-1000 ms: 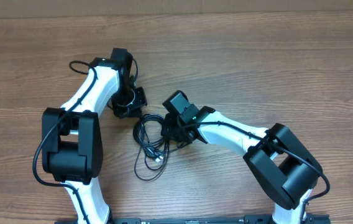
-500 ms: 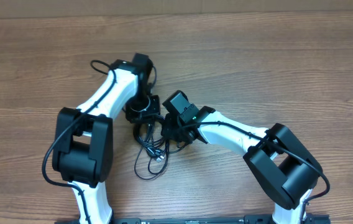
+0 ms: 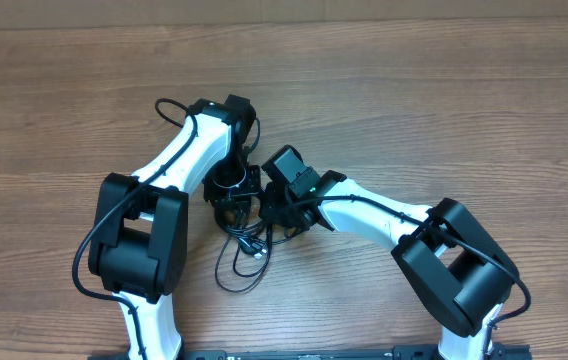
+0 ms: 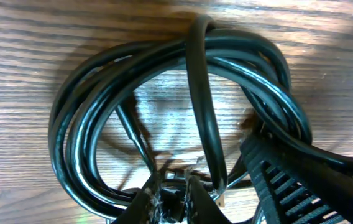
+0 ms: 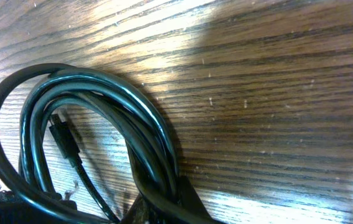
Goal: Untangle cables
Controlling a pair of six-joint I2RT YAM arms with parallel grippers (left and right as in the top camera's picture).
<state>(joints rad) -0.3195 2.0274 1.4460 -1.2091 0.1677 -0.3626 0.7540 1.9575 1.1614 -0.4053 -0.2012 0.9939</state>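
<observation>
Look for the cables (image 3: 243, 242) at the middle of the table (image 3: 414, 100), bunched in a black coil between the two arms, with looser loops trailing toward the robot's base. Expect light, limp, glossy cord — likely to slide easily over the wood, spring back toward its coil and drag neighbouring strands along when tugged.

Note the left gripper (image 4: 170, 200) right over the coil's far part, with fingertips (image 4: 148, 202) nearly together and only a slit between, a thin strand leading toward that slit. Cannot tell whether anything is pinched there.

Note the right gripper (image 3: 269, 213) low at the coil's right side, closed, seemingly on strands of the loop running under it.

Better to take hold of one outer strand, or near the small plug end (image 5: 57, 130) — not across the wrapping strand (image 4: 201, 106) that binds the bundle. Pull slowly and sideways, or risk cinching the wrap tighter.
</observation>
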